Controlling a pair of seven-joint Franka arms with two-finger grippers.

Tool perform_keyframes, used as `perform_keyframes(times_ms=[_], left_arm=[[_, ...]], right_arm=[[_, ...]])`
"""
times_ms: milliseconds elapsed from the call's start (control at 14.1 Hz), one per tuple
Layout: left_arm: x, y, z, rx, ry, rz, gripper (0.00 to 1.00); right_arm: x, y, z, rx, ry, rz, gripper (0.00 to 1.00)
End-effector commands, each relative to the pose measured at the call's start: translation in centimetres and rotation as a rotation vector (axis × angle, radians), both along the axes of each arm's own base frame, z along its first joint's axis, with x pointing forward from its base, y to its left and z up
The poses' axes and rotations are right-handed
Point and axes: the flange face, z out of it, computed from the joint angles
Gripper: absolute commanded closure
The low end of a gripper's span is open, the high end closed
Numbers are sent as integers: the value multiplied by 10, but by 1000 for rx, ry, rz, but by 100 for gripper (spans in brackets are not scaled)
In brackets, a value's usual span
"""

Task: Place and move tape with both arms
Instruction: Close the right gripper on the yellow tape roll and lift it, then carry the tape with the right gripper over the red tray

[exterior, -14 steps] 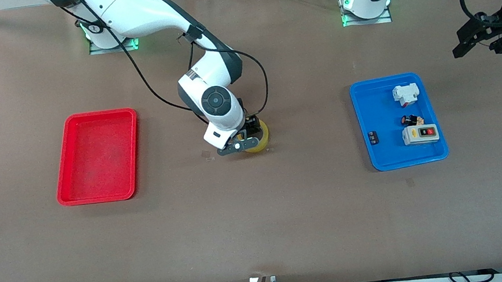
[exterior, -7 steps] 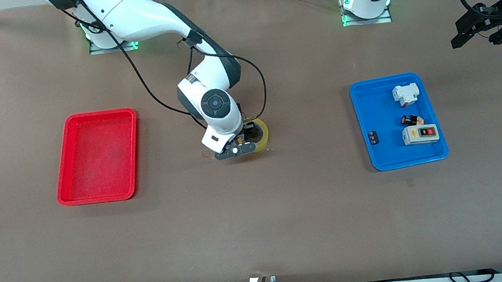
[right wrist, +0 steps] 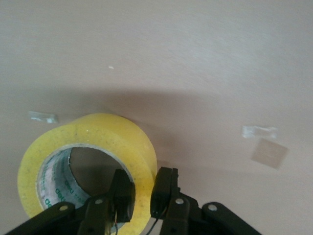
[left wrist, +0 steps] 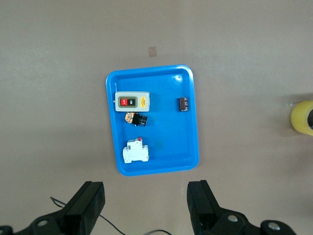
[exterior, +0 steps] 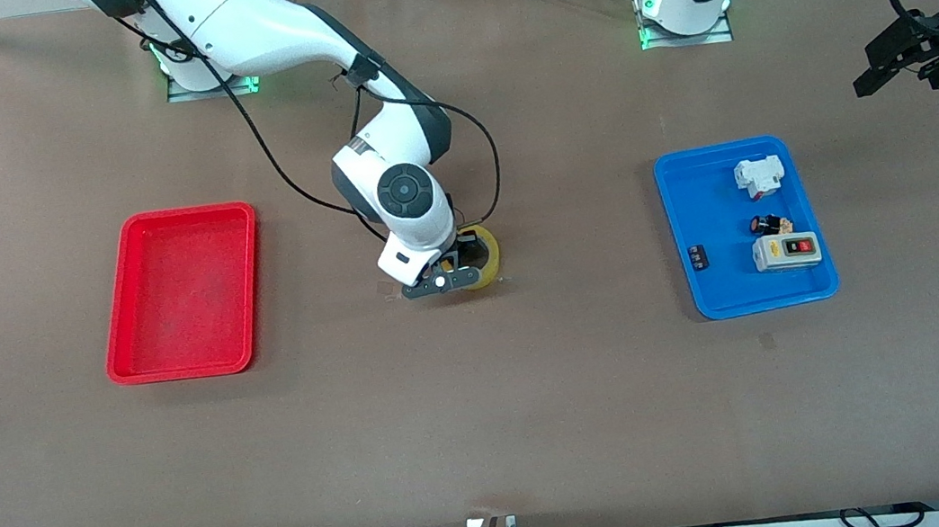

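Red tray [exterior: 181, 292] lies toward the right arm's end of the table and holds nothing visible. No change there.

Right gripper [exterior: 454, 273] is down at the table's middle, between the 2 trays. Its fingers [right wrist: 164, 192] are clamped on the wall of the tape [exterior: 482, 254], 1 inside the hole and 1 outside, as the right wrist view shows. The tape sits on the table [exterior: 491, 424], flat or nearly so. Against the frame 1 second earlier, the gripper and tape have shifted slightly toward the red tray and lowered; against the frame half a second earlier the change is slight. Judgement: the roll is secured and a move toward the red tray is likely starting.

Blue tray [exterior: 705, 223] lies toward the left arm's end, holding a white breaker [exterior: 760, 176], a grey switch box [exterior: 785, 251] and 2 small dark parts. Contents are unchanged.

Left gripper [exterior: 905, 56] hangs high near the table's end, past the blue tray, fingers [left wrist: 87, 204] spread wide and holding nothing. It has barely moved across the 3 frames. This arm appears to be waiting.
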Motion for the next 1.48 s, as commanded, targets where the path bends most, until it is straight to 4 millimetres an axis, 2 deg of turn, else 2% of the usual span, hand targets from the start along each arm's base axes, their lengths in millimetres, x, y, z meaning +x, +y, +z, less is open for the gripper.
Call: perform_keyframes(times_ms=[0, 71, 212, 283, 354, 424, 566, 636, 707, 848, 990, 1061, 1131, 1273, 1414], left_arm=[[4, 2, -5, 39, -2, -23, 0], [6, 0, -7, 37, 1, -26, 0], [6, -4, -6, 24, -1, -21, 0], [6, -4, -5, 22, -4, -21, 0], [6, -3, -5, 22, -4, -18, 0], [6, -2, -5, 22, -4, -18, 0], [6, -2, -5, 22, -6, -18, 0], [6, -3, -5, 22, -6, -20, 0], [6, -6, -5, 21, -6, -26, 0], [6, -1, -3, 8, -7, -14, 0], [8, -1, -5, -21, -6, -8, 0], [10, -1, 1, -20, -18, -7, 0], [10, 0, 2, -18, -20, -4, 0], [12, 3, 0, -19, -17, 3, 0], [12, 3, 0, -10, -17, 1, 0]], right_arm=[[33, -29, 70, -75, -5, -68, 100], [44, -46, 87, -125, 21, -89, 100], [58, -103, 142, -228, 85, -168, 100], [66, -122, 169, -205, 73, -172, 100], [71, -135, 184, -190, 65, -161, 100], [73, -152, 195, -183, 73, -162, 100], [83, -218, 203, -163, 119, -153, 100], [81, -249, 205, -147, 142, -111, 100], [78, -283, 203, -131, 164, -95, 100], [77, -366, 195, -94, 159, -160, 100], [77, -427, 169, -82, 192, -188, 100], [76, -454, 154, -79, 199, -203, 100], [72, -476, 137, -80, 194, -221, 100], [59, -507, 96, -77, 167, -268, 100], [40, -515, 63, -72, 140, -287, 100]])
